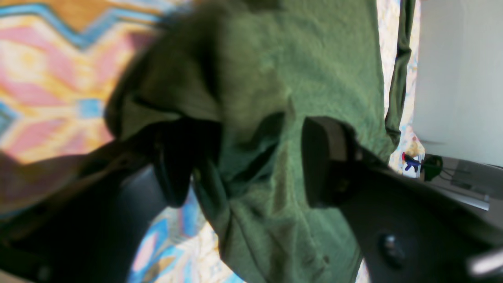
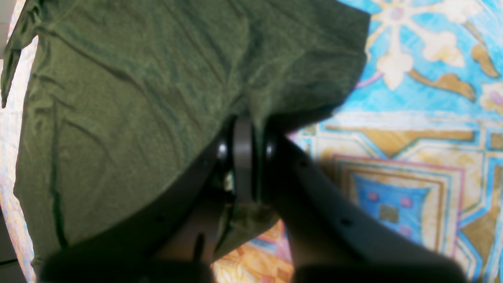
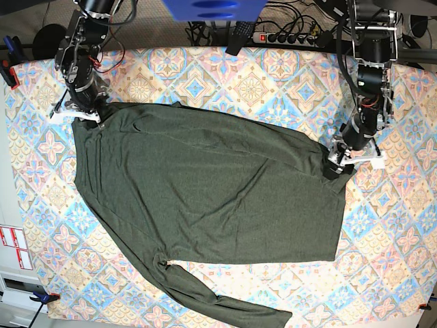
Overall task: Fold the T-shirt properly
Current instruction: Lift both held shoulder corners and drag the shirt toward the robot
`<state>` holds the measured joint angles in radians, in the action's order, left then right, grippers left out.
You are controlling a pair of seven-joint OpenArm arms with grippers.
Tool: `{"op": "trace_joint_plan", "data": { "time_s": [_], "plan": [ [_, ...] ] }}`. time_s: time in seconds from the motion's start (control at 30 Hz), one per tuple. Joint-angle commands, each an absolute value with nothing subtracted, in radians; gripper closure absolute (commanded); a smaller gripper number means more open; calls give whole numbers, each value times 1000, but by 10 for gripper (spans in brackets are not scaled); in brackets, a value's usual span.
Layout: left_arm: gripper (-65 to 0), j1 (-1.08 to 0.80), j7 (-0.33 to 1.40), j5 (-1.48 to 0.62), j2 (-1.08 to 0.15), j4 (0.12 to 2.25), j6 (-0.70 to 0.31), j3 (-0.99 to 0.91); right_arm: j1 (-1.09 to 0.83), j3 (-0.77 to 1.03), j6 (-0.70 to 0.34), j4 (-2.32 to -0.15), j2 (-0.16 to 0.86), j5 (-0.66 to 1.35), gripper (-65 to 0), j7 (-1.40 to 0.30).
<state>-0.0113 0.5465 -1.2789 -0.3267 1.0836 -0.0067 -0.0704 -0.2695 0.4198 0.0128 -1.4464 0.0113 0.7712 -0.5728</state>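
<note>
T-shirt [image 3: 212, 184] lies spread across the patterned tablecloth [image 3: 287, 89], dark olive, mostly flat with diagonal wrinkles. One long sleeve [image 3: 225, 304] trails toward the near edge of the table.

Right gripper [image 2: 243, 129] sits at the shirt's far corner on the base view's left, jaws pressed together and pinching a fold of the fabric; cloth bunches above the fingers and a bit hangs below them.

Left gripper [image 1: 251, 157] is at the shirt's edge on the base view's right, jaws spread, fingers [image 1: 326, 157] standing either side of a ridge of fabric; left wrist view is blurred, contact unclear.

Power strip [image 3: 287, 37] and cables lie beyond the near corner on the base view's left.
</note>
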Motion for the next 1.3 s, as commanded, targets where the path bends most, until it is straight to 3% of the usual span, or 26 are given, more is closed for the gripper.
{"op": "trace_joint_plan", "data": {
  "time_s": [0.0,0.1,0.2,1.03,1.27],
  "plan": [
    [-276,-10,585,-1273,-323,1087,8,-58,-266,423,2,-1463,21,780,-19,-558],
    [-98,-12,585,-1271,-323,1087,5,-61,-268,423,2,-1463,21,780,-19,-558],
    [0,-18,584,-1273,-326,1087,5,-64,-268,423,2,-1463,21,780,-19,-558],
    [0,-274,585,-1274,-417,1365,7,-116,-328,432,2,-1474,5,780,-19,-558],
    [0,-329,585,-1274,-437,1406,7,-131,-371,433,2,-1570,5,780,-19,-555]
  ]
}}
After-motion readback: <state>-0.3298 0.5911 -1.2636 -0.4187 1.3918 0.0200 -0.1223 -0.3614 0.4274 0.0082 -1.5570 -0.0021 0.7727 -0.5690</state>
